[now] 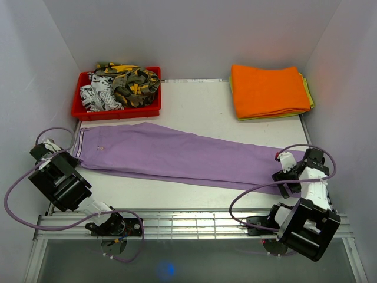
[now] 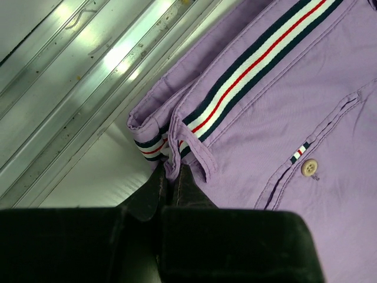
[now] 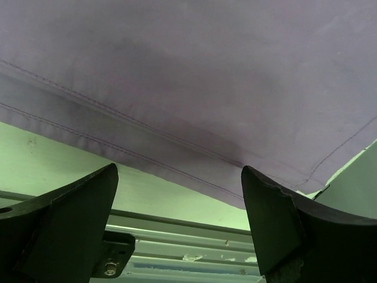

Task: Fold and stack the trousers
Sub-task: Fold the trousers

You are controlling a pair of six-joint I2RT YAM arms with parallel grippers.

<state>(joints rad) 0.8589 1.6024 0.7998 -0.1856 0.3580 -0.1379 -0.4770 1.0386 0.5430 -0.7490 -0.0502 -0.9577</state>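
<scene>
The lilac-purple trousers [image 1: 177,153] lie flat across the table, folded leg on leg, waistband at the left, hems at the right. My left gripper [image 1: 69,154] is shut on the waistband corner; the left wrist view shows its fingers [image 2: 154,191] pinching a fold of the trousers [image 2: 283,100] beside the striped waistband. My right gripper [image 1: 281,168] is open at the hem end. In the right wrist view its fingers [image 3: 268,212] stand wide apart with the trousers' hem [image 3: 194,76] just beyond them, nothing between them.
A red bin [image 1: 152,110] at the back left holds camouflage and black-and-white garments [image 1: 121,84]. A stack of folded orange and yellow-green cloths [image 1: 268,89] sits at the back right. White walls surround the table. An aluminium rail [image 1: 188,224] runs along the near edge.
</scene>
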